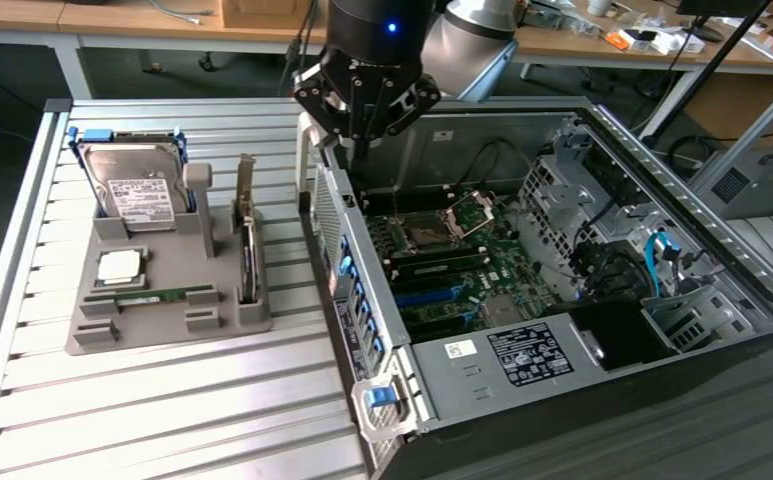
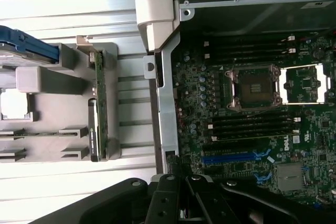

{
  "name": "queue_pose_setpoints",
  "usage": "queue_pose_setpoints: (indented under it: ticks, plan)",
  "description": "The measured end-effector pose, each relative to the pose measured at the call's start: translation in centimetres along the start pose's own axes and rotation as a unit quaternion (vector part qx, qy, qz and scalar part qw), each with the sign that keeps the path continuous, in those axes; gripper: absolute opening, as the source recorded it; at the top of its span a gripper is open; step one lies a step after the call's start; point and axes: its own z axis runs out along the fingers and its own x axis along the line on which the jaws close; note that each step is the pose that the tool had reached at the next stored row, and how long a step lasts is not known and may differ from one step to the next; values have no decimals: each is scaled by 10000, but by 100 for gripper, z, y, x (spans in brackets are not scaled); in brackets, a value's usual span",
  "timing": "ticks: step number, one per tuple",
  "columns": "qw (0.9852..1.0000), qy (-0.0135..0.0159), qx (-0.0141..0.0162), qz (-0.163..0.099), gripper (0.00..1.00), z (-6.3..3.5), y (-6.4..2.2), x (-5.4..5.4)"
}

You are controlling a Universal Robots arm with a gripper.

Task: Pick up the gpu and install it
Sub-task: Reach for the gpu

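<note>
Near the front, a metal table (image 1: 159, 420) with long ribs. On it, toward the exterior view's left, a grey tray (image 1: 159, 335) with slots. In the tray's near part, a thin green memory stick (image 1: 159, 297), standing on its long edge. Just behind that, a small square chip (image 1: 122, 265). Along the tray's right edge, the gpu (image 1: 245, 240): standing on its long edge in a slot, silver end at the far side, free of any grip. At the tray's far end, a hard drive (image 1: 139, 190), standing upright with its white label facing out. To the exterior view's right, a big open computer case (image 1: 486, 135), just beside the tray, with a green board (image 1: 453, 255) lying inside. Farthest back, above the case's far left corner, the black gripper (image 1: 357, 145): fingers pinched tight together, holding nothing, well apart from the gpu.
</note>
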Motion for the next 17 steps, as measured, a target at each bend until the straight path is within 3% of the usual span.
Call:
queue_pose_setpoints:
  ticks: [17]
  plan:
    - [10000,0,0,0,10,-2,-5,67]
